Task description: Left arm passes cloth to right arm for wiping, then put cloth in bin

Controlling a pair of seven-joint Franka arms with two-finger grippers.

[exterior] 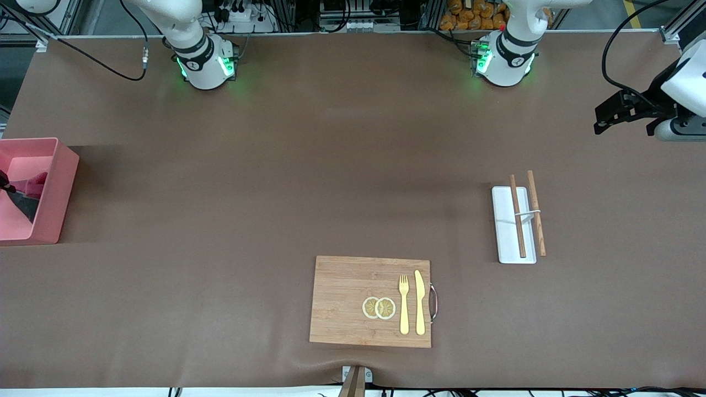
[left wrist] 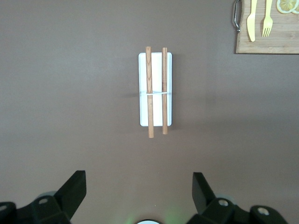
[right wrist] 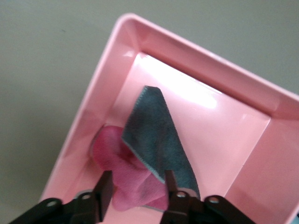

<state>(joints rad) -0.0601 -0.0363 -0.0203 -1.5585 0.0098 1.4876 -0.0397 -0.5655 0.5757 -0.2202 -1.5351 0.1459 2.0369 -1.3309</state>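
The cloth point(right wrist: 152, 140), crimson-pink on one face and dark grey on the other, lies crumpled inside the pink bin point(right wrist: 79, 126). In the front view the bin point(exterior: 60, 187) stands at the right arm's end of the table with the cloth point(exterior: 25, 198) in it. My right gripper point(right wrist: 136, 189) is above the cloth in the bin, its fingers apart; in the front view only its tip point(exterior: 4, 187) shows at the edge. My left gripper point(left wrist: 139, 189) is open and empty, high over the left arm's end of the table point(exterior: 606, 118).
A white tray with two wooden chopsticks point(exterior: 515, 223) lies below the left gripper, also in the left wrist view point(left wrist: 155, 88). A wooden cutting board point(exterior: 353, 300) with lemon slices, fork and knife lies nearest the front camera.
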